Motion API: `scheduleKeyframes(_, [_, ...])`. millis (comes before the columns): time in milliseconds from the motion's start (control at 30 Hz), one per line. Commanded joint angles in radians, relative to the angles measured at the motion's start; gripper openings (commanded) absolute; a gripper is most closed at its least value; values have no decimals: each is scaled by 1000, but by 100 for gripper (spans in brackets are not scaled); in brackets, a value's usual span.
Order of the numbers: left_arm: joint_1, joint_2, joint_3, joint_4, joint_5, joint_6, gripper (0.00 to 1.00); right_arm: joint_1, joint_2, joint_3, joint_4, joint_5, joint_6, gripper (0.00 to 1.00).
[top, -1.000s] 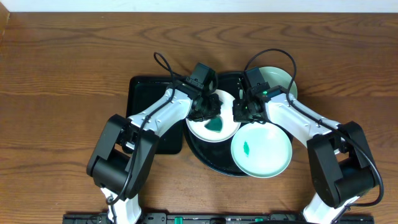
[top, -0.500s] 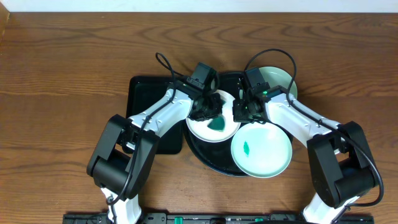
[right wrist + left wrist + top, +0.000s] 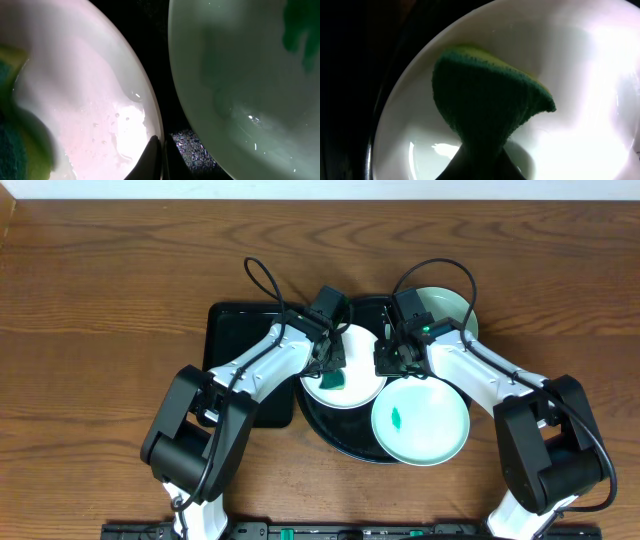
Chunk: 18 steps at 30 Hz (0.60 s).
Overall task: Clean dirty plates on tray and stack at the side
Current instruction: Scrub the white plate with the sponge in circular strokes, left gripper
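1. Where your left gripper [image 3: 335,368] sits, its jaws are squeezed tight on a green sponge [image 3: 485,100], which rests on the white plate [image 3: 362,383] directly beneath it.
2. That plate lies on the round black tray [image 3: 328,432], between your two grippers.
3. Your right gripper [image 3: 161,150] is closed, tips at the white plate's rim; whether they pinch the rim is hard to say.
4. One mint plate [image 3: 420,420], smeared green, lies just beside those tips, and another [image 3: 447,305] lies partly under that arm.

Glossy round black tray [image 3: 322,423] carries three plates: white round plate [image 3: 362,387] left, wet; pale mint round plate [image 3: 425,425] front-right, green smear mid-dish; second mint plate [image 3: 447,308] rear-right.
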Motion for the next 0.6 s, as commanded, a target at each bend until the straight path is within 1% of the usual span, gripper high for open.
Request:
scheduleKeyframes(0, [9, 13, -13, -18, -13, -6, 9, 14, -3, -6, 0, -27, -14, 1])
scheduleKeyframes(167, [1, 13, -13, 25, 183, -6, 8, 14, -3, -6, 0, -27, -14, 1])
scheduleKeyframes(333, [-2, 13, -13, 69, 313, -6, 8, 14, -3, -6, 0, -27, -14, 1])
scheduleKeyframes(433, [-2, 13, -8, 71, 338, 9, 7, 14, -3, -6, 0, -27, -14, 1])
scheduleKeyframes(567, [-2, 2, 22, 13, 314, 36, 7, 14, -3, -6, 1, -27, -14, 1])
